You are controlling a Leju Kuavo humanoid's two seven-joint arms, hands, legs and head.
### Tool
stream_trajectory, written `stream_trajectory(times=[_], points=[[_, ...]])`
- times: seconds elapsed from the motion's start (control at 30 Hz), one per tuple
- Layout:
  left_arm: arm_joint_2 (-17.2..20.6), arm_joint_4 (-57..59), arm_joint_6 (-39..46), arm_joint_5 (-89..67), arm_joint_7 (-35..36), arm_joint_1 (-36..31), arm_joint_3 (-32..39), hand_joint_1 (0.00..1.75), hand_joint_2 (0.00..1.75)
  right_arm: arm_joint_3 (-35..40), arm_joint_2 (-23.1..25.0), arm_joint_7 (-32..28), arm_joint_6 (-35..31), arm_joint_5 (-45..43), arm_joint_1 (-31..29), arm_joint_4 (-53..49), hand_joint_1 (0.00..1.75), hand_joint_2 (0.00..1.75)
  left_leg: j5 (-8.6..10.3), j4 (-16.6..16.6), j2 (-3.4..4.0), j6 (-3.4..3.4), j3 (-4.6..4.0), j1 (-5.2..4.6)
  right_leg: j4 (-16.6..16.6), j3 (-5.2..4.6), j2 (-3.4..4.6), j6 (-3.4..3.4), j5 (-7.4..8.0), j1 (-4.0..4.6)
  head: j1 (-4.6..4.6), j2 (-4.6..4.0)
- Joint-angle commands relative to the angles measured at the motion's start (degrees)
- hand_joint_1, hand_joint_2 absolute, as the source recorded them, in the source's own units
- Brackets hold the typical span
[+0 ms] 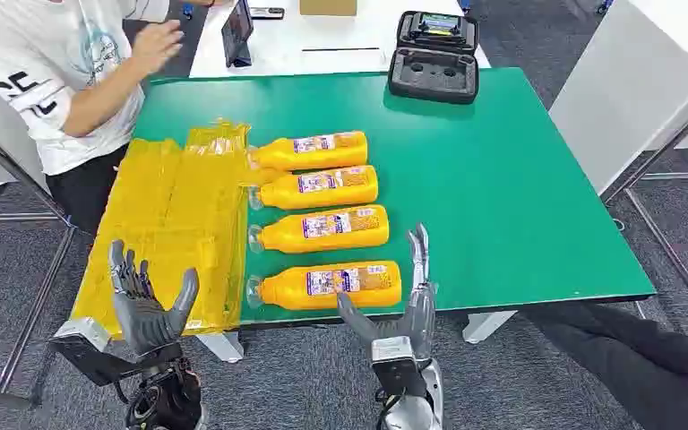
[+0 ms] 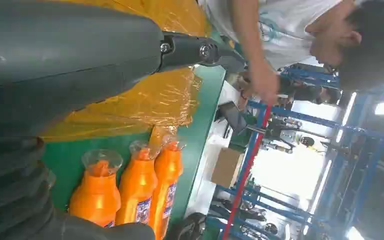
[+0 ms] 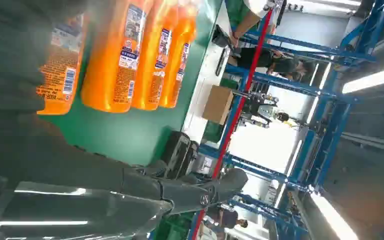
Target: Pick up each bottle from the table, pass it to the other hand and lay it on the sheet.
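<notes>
Four orange bottles (image 1: 322,188) lie in a row mid-frame on the green surface (image 1: 520,197), caps toward the yellow sheet (image 1: 166,224) at left. Both hands, left (image 1: 148,305) and right (image 1: 403,305), hold nothing, fingers spread.

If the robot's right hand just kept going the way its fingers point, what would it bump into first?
Probably nothing on the table: the open right hand points up across the table above the bottles, though depth is unclear.

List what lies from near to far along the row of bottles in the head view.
Right hand open at the table edge → nearest bottle → second bottle → third bottle → farthest bottle → white table beyond the green one.
</notes>
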Motion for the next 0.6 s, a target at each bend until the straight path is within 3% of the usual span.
stream_trajectory(times=[0.03, 0.5, 0.6], points=[[1.15, 2.31, 0.27, -0.08, 0.17, -1.23, -1.29, 0.0, 1.75, -0.36, -0.79, 0.06, -0.24, 0.42, -1.48, 2.25, 0.0, 1.75, -0.06, -0.07, 0.01, -0.02, 0.21, 0.0, -0.07, 0.22, -0.04, -0.01, -0.06, 0.01, 0.0, 0.0], [1.27, 2.48, 0.37, -0.32, 0.17, -1.11, -1.26, 0.0, 1.75, -0.52, -1.02, 0.06, -0.24, 1.17, -1.66, 2.44, 0.0, 1.75, -0.07, -0.08, 0.02, -0.01, 0.25, -0.02, -0.07, 0.24, -0.05, -0.01, -0.07, -0.01, 0.0, 0.0], [1.52, 2.77, 0.81, -1.1, 0.17, -1.05, -1.17, 0.0, 1.75, -1.92, -1.02, 0.06, 3.24, -0.6, -2.47, 5.95, 0.0, 1.75, -0.04, -0.09, 0.02, -0.01, 0.2, -0.01, -0.08, 0.2, -0.03, 0.0, -0.04, 0.0, 0.0, 0.0]])
